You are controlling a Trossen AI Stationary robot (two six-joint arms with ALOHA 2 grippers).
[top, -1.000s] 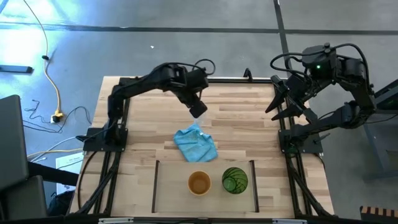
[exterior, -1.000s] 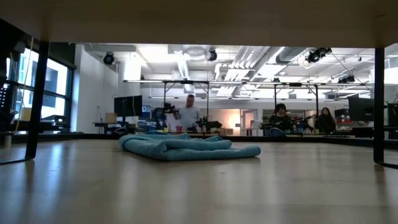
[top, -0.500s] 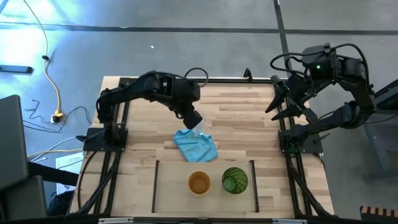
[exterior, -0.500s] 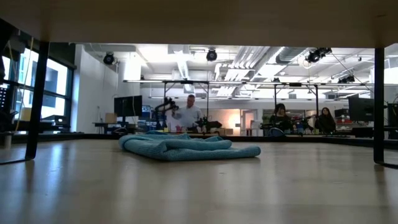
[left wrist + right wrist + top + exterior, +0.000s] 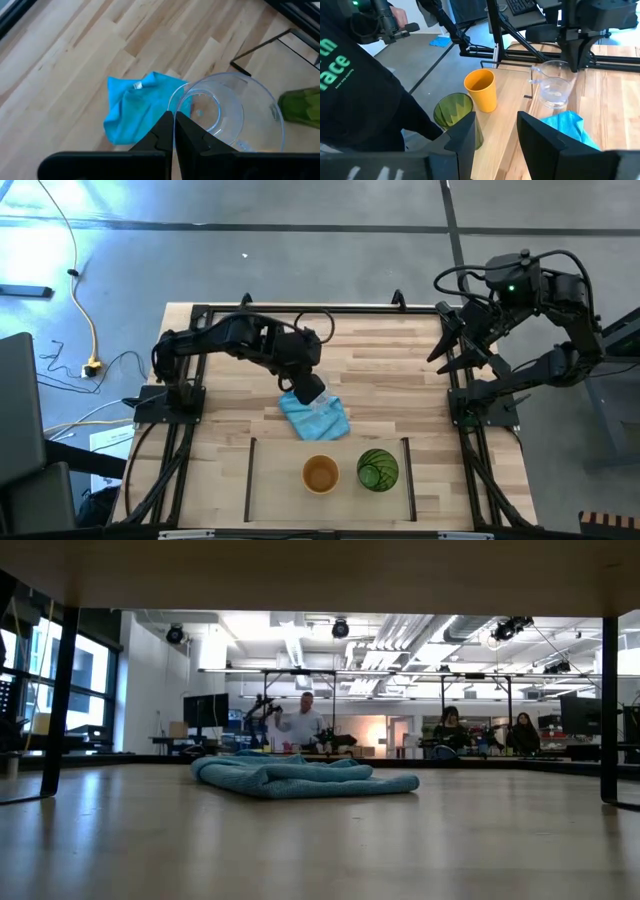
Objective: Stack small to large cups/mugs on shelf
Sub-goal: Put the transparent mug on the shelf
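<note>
Left gripper (image 5: 174, 131) is pinching the rim of the small clear glass (image 5: 220, 112), fingers closed tight on the wall, and holding it in the air over the light-blue cloth (image 5: 315, 416). Glass (image 5: 555, 85) is hanging upright, clear of the cloth (image 5: 568, 125) beneath it.

Count: three cups, one cloth. Taking the cloth as landmark: the orange cup (image 5: 320, 474) is standing just nearer the table's front edge than the cloth, inside the shelf outline (image 5: 251, 470); the green tumbler (image 5: 378, 470) is standing just beside the orange cup, on the side toward the right arm, also inside the outline. Both are upright with mouths up.

Right gripper (image 5: 449, 345) is waiting well away from the cloth, raised at the table's right edge, fingers spread apart.

Person in a dark sleeve (image 5: 360, 95) is standing close beyond the tumbler (image 5: 457, 117).
</note>
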